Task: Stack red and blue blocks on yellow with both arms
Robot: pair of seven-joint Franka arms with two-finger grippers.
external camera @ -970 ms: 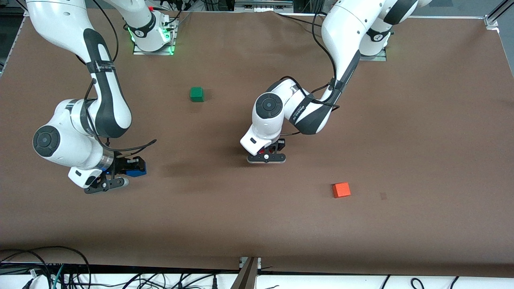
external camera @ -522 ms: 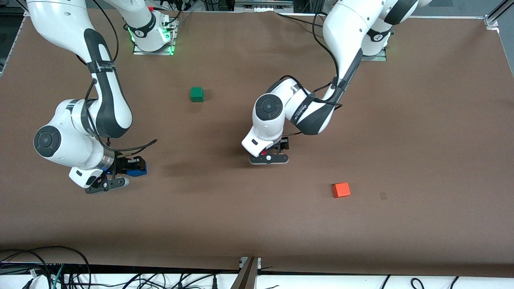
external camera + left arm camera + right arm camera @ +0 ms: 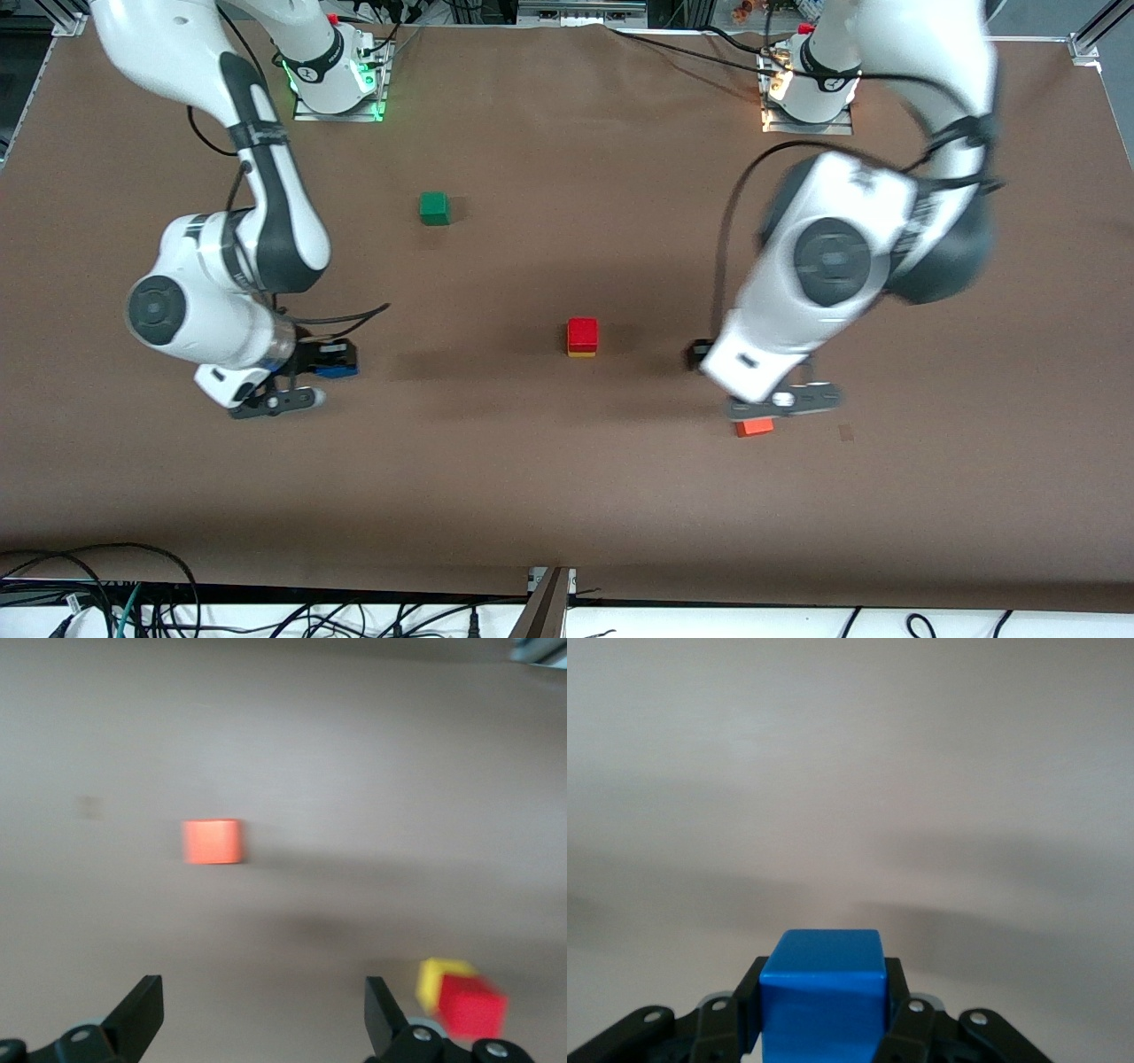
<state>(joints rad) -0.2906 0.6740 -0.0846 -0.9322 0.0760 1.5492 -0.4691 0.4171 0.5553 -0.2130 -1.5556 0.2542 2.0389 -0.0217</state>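
1. The red block (image 3: pixel 582 333) sits on the yellow block (image 3: pixel 582 354) near the middle of the table (image 3: pixel 567 496); only a thin yellow edge shows under it in the front view.
2. The right claw (image 3: pixel 330 361) is clamped on the blue block (image 3: pixel 823 997), up over the table toward the right arm's end, well apart from the stack.
3. The left claw (image 3: pixel 264 1014) is spread wide and holds nothing; it hangs over the orange cube (image 3: pixel 754 427) (not a task piece).
4. A green cube (image 3: pixel 434 208) lies farther from the front camera, out of the way.
5. Risks, as I judge them:
   - The two-block stack is narrow, so a blue block set down off-centre or tilted could tip the red one off.
   - Releasing from too high could bounce the blue block away.
   - A descending finger could clip the red block and shove the stack sideways.
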